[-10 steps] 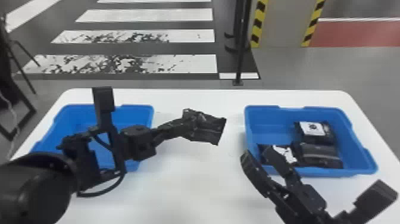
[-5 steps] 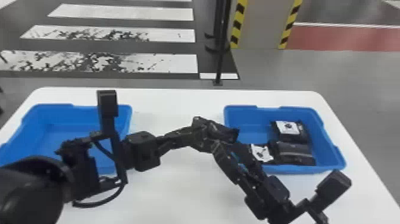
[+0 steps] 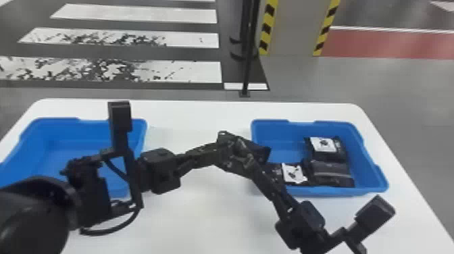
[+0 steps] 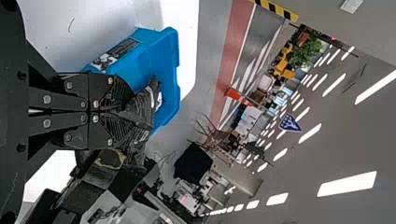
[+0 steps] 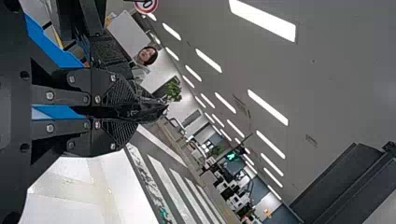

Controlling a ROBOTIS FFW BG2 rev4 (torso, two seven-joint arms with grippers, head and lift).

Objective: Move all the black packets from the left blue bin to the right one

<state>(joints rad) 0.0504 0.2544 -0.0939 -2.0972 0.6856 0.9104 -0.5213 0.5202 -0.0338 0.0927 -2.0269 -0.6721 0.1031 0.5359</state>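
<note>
Left gripper (image 3: pixel 225 150): fingers closed on one black packet (image 3: pixel 259 151), beside the right blue bin's (image 3: pixel 337 192) left end. Right gripper (image 3: pixel 248 165): fingers narrow, pinching the same packet. Further black packets (image 3: pixel 329 169): inside that bin. Both bins: white table (image 3: pixel 202 216).

In the head view, a white bench (image 3: pixel 199 116) stands in front of a dark floor with white stripes (image 3: pixel 135 15), and two of these stripes have dark patches. A black pole (image 3: pixel 249 64) rises behind the bench, near a grey panel (image 3: pixel 292 28) with yellow-black edges. To the right lies a red floor band (image 3: pixel 392 44). The left wrist view shows an orange cone (image 4: pixel 232 93) and a blue sign (image 4: pixel 290 123); the right one, a green signal light (image 5: pixel 231 156).
</note>
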